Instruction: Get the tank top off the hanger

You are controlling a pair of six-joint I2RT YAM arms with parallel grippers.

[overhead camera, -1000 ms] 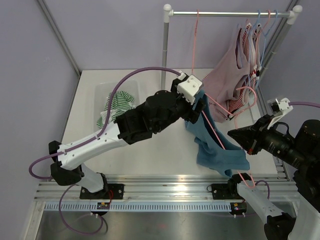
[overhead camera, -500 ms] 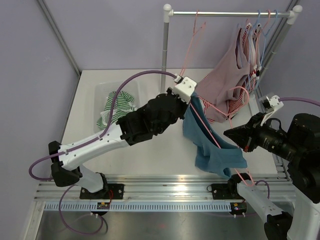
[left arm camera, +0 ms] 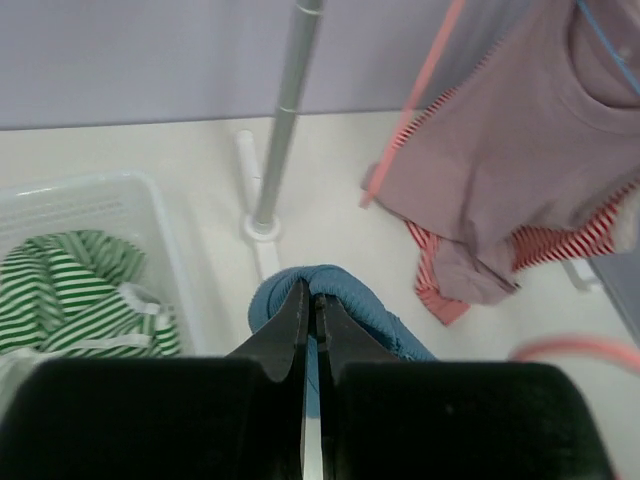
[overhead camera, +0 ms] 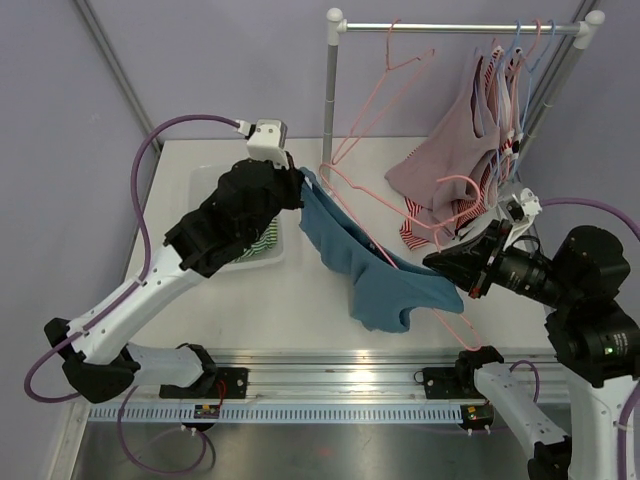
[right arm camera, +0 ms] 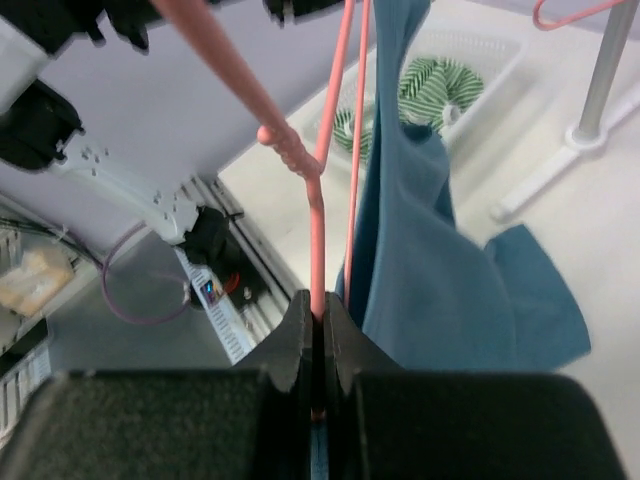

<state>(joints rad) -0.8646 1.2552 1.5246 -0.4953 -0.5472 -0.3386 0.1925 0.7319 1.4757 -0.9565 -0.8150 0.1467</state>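
Note:
The blue tank top (overhead camera: pixel 375 285) hangs stretched in the air between my two grippers, still draped over the pink hanger (overhead camera: pixel 372 243). My left gripper (overhead camera: pixel 298 186) is shut on a folded strap of the tank top (left arm camera: pixel 345 290), up beside the basket. In the left wrist view the left gripper (left arm camera: pixel 311 296) pinches that blue fold at its tips. At the right, my right gripper (overhead camera: pixel 434 265) is shut on the hanger's pink wire (right arm camera: pixel 316 240). The wire runs straight between the right gripper's (right arm camera: pixel 318 306) jaws, with the tank top (right arm camera: pixel 430 280) hanging just to its right.
A white basket (overhead camera: pixel 275 255) holding a green-striped garment stands at the left. The clothes rack's pole (overhead camera: pixel 329 95) rises behind. A mauve top (overhead camera: pixel 450 165) and striped tops hang on its rail, and a bare pink hanger (overhead camera: pixel 405 62) hangs beside them.
My left gripper closed on the tank top's strap and swung left toward the basket, pulling the cloth along the hanger. The right gripper shifted slightly left, still holding the hanger.

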